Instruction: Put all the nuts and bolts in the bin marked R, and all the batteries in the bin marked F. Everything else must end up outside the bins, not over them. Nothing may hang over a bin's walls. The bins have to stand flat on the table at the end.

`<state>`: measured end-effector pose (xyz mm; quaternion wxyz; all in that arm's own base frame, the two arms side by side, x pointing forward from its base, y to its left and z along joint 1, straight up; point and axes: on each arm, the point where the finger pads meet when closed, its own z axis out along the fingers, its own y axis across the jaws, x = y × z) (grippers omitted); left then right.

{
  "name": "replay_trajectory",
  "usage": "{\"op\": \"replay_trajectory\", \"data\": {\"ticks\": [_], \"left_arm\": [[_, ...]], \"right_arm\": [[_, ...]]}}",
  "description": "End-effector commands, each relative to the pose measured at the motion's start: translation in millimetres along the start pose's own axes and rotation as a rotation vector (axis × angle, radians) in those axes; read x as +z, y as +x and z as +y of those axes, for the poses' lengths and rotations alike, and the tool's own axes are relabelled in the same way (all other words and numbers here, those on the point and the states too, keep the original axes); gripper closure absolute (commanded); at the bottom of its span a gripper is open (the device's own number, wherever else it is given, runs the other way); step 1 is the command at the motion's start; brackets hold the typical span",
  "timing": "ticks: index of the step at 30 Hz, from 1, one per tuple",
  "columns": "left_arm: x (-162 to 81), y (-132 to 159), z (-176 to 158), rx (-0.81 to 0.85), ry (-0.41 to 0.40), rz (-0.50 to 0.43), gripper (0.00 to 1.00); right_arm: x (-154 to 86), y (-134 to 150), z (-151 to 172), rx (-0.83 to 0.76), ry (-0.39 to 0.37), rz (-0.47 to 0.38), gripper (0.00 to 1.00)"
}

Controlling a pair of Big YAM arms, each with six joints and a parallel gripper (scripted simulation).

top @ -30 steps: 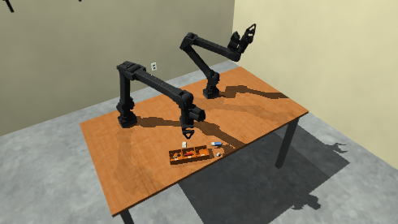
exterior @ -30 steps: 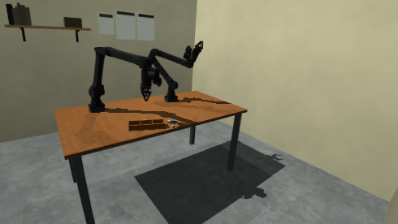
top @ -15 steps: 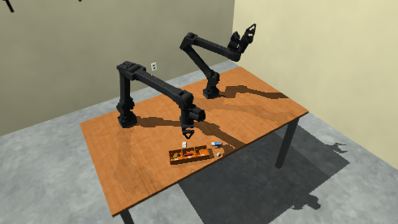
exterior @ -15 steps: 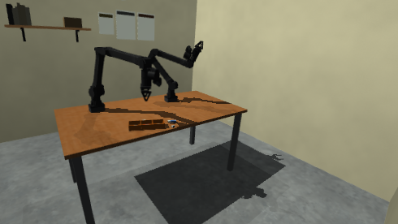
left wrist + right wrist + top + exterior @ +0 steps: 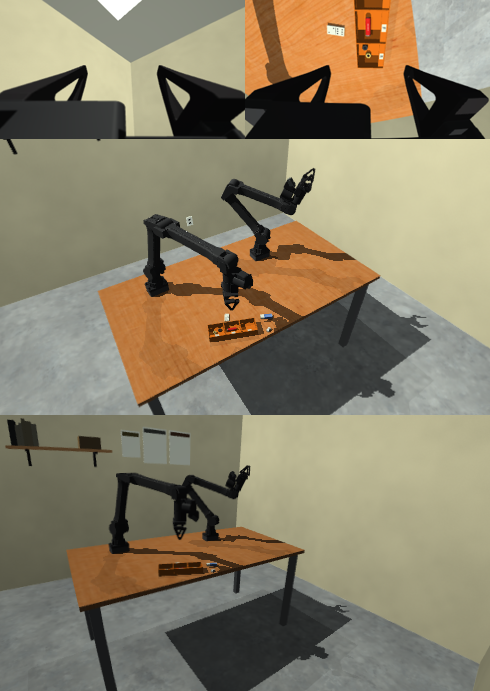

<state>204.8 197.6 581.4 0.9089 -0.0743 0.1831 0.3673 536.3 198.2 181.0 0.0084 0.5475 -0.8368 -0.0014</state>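
One red battery lies in the middle bin of an orange three-part tray, below and ahead of the right gripper, whose fingers are spread with nothing between them. It is a smooth cylinder, probably rigid, light and apt to roll; a pinch across its middle would suit.

Nearer the hand, the end bin holds a brass-coloured nut and a dark piece, perhaps another nut or a bolt. Both look hard, small and easily missed; opposite edges would give the best grip. The bin letters cannot be read.

Beside the tray lies a flat white domino with dark dots. Past the tray's far end are a blue-and-white block and a small pale object. The table has warm wood grain. Well apart, the left gripper points upward, spread and unloaded.
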Motion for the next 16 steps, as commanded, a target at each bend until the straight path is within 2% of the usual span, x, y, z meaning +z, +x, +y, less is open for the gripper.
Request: {"op": "replay_trajectory", "data": {"ticks": [1,16], "left_arm": [[0.8,-10.8,4.4,0.016,-0.006,-0.032,0.00],[0.8,-10.8,4.4,0.016,-0.006,-0.032,0.00]], "right_arm": [[-41.1,-15.4,-8.9,0.002,0.056,-0.057,0.00],[-37.8,-16.4,-9.2,0.001,0.051,-0.053,0.00]]}}
